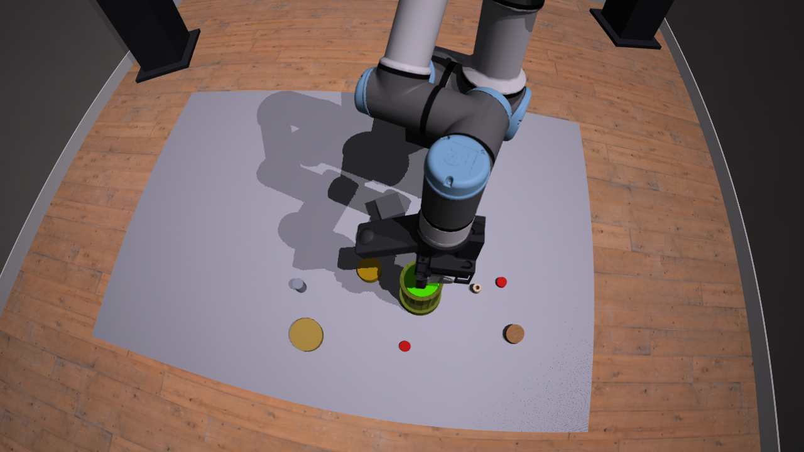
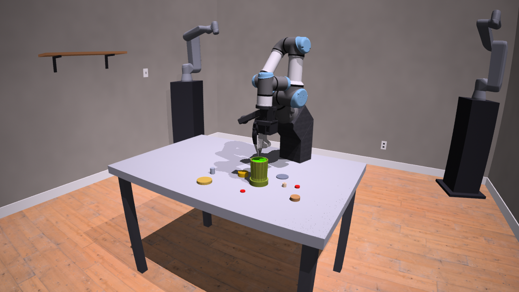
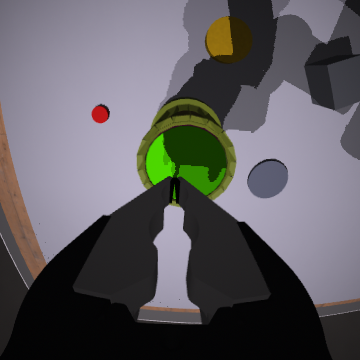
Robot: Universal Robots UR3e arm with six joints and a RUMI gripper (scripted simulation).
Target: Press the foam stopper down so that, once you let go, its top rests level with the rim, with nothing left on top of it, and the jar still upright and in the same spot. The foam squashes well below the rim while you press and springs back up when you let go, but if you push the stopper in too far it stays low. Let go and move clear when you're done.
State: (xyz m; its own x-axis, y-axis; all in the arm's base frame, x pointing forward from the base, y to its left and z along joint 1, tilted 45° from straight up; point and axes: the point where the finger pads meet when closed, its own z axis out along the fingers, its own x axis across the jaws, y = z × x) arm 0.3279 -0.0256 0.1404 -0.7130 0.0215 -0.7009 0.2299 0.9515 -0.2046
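Note:
An olive ribbed jar (image 2: 259,171) stands upright near the middle of the grey table. It also shows in the top view (image 1: 419,295) and in the wrist view (image 3: 186,155). A bright green foam stopper (image 3: 187,160) (image 2: 259,159) fills its mouth, with its top about at the rim. Nothing lies on the stopper. My gripper (image 3: 174,179) is shut and empty. Its tips (image 2: 259,152) hang just above the jar's rim, apart from the foam. From above, the fingers (image 1: 423,276) cover the back of the stopper (image 1: 421,290).
Around the jar lie a small yellow disc (image 1: 369,270), a large yellow disc (image 1: 305,334), a grey disc (image 3: 267,178), a small grey cylinder (image 1: 296,284), two red dots (image 1: 404,345) (image 1: 500,281), a small beige spool (image 1: 476,288) and a brown disc (image 1: 514,333).

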